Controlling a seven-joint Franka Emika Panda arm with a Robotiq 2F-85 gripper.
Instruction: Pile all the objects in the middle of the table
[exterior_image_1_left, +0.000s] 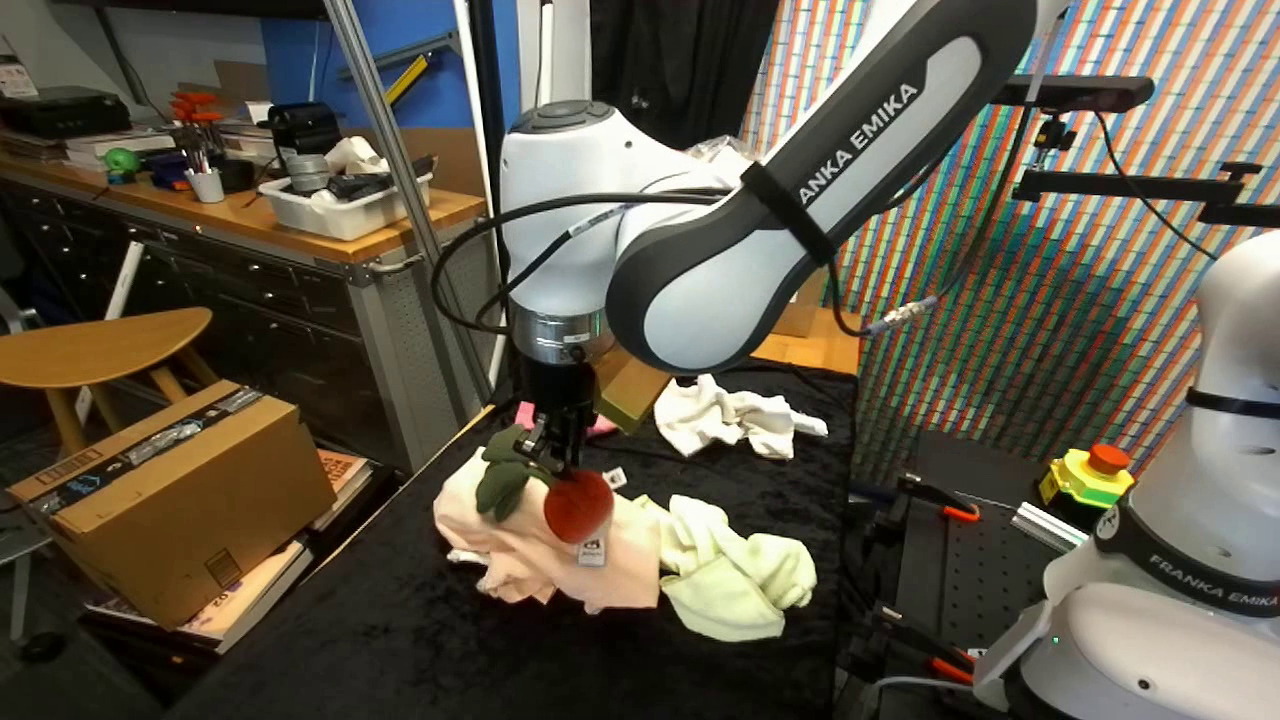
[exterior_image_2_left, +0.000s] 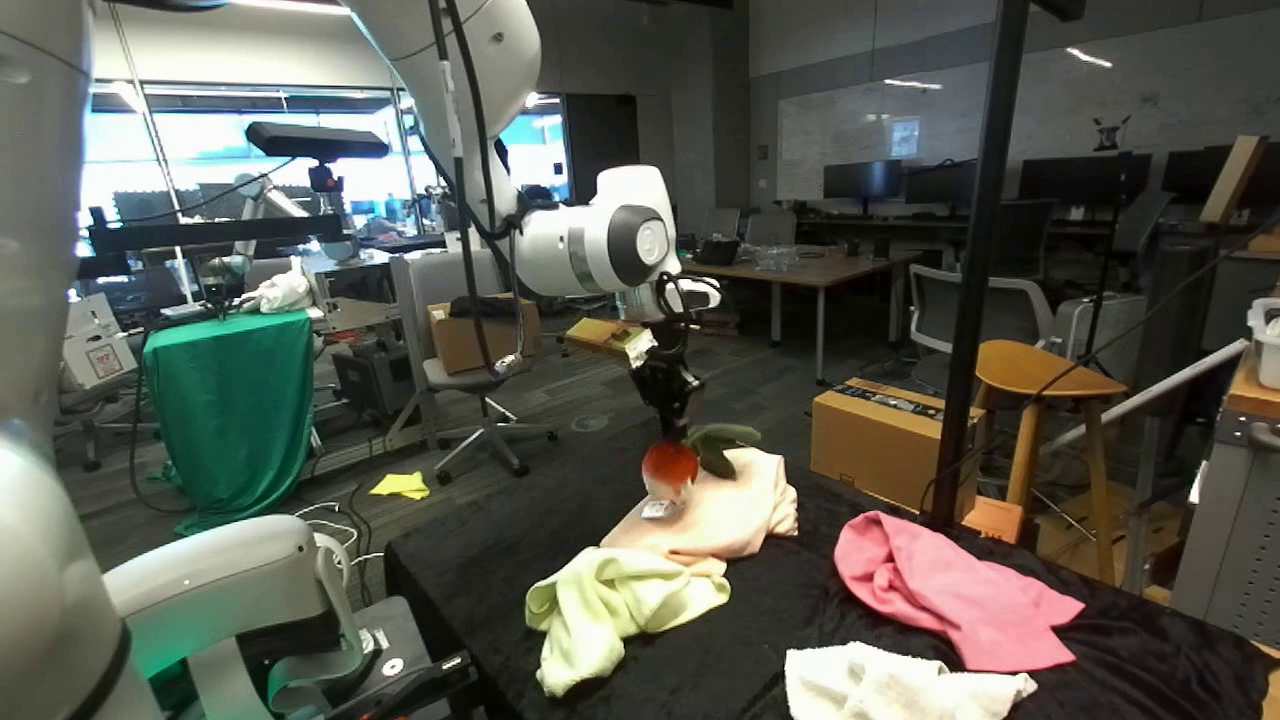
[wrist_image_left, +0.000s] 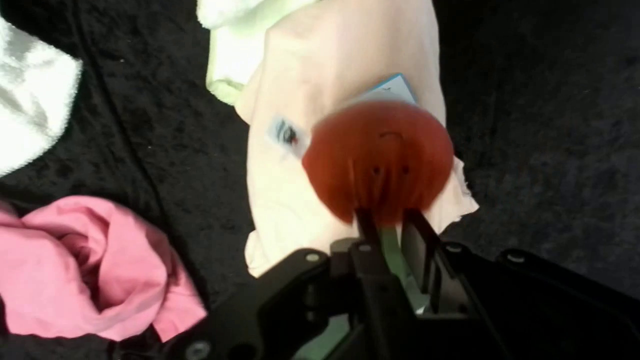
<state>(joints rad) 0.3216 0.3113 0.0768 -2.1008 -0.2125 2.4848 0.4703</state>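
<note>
My gripper (wrist_image_left: 386, 216) is shut on a red plush toy (wrist_image_left: 385, 145) with green leaves, pinching its fabric between the fingertips. The toy (exterior_image_1_left: 580, 507) is over the peach cloth (exterior_image_1_left: 625, 575); I cannot tell whether it touches the cloth. It also shows in an exterior view (exterior_image_2_left: 669, 466). The light green cloth (exterior_image_2_left: 610, 605) lies against the peach cloth (exterior_image_2_left: 730, 510). The pink cloth (exterior_image_2_left: 950, 590) and the white cloth (exterior_image_2_left: 880, 685) lie apart from them. In the wrist view the pink cloth (wrist_image_left: 100, 270) and white cloth (wrist_image_left: 30, 100) are at the left.
The table has a black cover (exterior_image_1_left: 400, 640). A white robot arm base (exterior_image_1_left: 1150, 560) and a red-and-yellow stop button (exterior_image_1_left: 1088, 474) stand beside it. A dark upright post (exterior_image_2_left: 975, 260) rises at the table's edge. A cardboard box (exterior_image_1_left: 180, 500) stands off the table.
</note>
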